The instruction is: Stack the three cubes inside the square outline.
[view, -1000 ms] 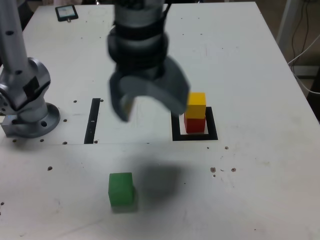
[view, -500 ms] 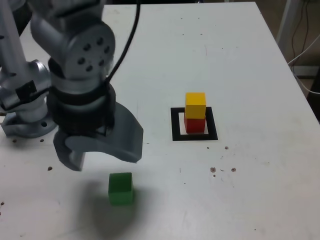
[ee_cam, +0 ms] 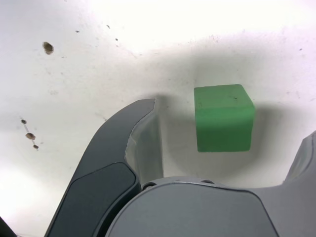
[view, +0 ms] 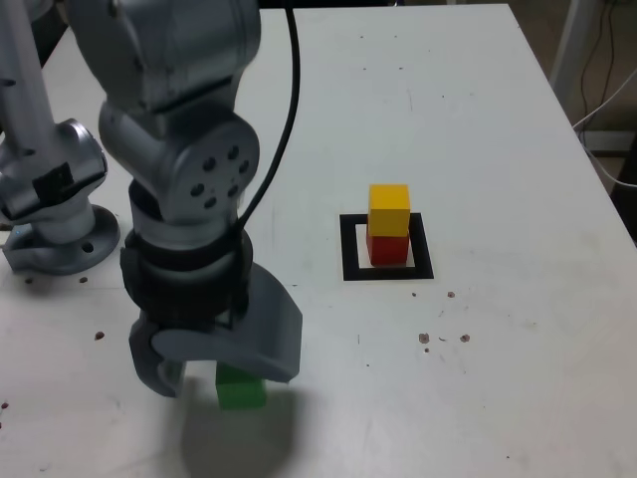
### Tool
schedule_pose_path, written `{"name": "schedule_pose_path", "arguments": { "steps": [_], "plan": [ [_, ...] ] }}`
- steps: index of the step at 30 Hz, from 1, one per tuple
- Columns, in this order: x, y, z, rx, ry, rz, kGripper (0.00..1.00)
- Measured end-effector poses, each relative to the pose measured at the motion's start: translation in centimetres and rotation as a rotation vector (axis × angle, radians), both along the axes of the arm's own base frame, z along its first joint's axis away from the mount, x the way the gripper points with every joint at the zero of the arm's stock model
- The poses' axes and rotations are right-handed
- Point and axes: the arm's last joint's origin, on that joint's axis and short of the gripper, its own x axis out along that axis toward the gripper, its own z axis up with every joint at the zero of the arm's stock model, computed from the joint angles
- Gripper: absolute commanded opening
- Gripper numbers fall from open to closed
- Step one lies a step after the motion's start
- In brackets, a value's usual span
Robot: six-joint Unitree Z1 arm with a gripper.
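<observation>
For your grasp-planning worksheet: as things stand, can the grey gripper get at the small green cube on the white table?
Probably yes: the grey gripper is open, its jaws either side of the small green cube, with nothing between them on the white table.

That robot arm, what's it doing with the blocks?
It is going for the green cube. Its hand is open and low over that cube, with the cube between the fingers but not gripped yet. The yellow cube already sits on the red cube inside the square outline, so green is the last one to stack.
</observation>
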Motion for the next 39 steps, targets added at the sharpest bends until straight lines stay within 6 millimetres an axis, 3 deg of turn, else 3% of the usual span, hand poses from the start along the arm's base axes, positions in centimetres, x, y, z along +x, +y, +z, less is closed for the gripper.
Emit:
{"name": "schedule_pose_path", "arguments": {
  "steps": [18,27,39],
  "plan": [
    [0.7,0.3,-1.6,0.011,-0.053,0.031,0.62],
    [1.1,0.4,-1.8,0.017,-0.088,0.052,0.58],
    [1.2,0.3,-1.8,0.011,-0.097,0.065,0.17]
  ]
}}
